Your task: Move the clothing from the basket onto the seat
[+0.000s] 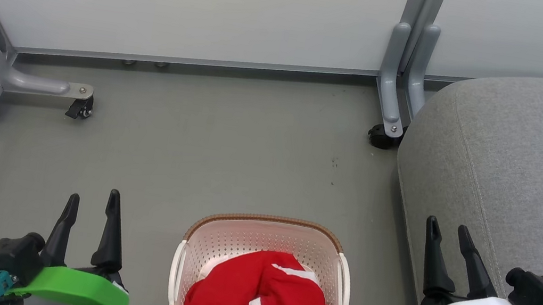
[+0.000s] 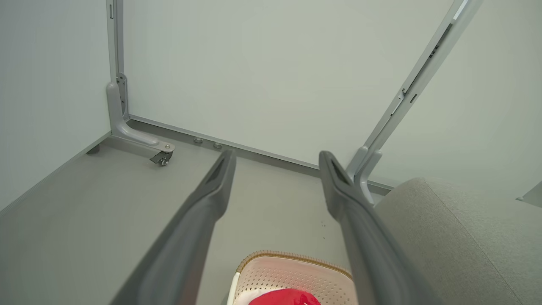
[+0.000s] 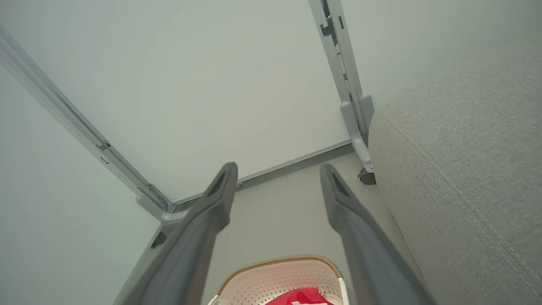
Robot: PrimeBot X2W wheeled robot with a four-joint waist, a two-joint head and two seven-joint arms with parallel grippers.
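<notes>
I see my left claw (image 1: 94,194) and right claw (image 1: 448,223) both spread apart and empty, flanking the basket (image 1: 261,219) on the floor (image 1: 198,136). The red clothing (image 1: 258,296) lies bunched inside it, and the seat (image 1: 518,157) stands just to its right.

A smooth matt grey floor (image 1: 231,135) runs back to pale white partition panels (image 1: 192,0) set in grey metal rails. At the left corner, a curved grey metal foot (image 1: 39,84) ends in a small black castor (image 1: 80,108). Farther right, two grey metal legs (image 1: 404,75) stand side by side over another black castor (image 1: 380,135). A few dark specks (image 1: 334,163) mark the floor near them.
</notes>
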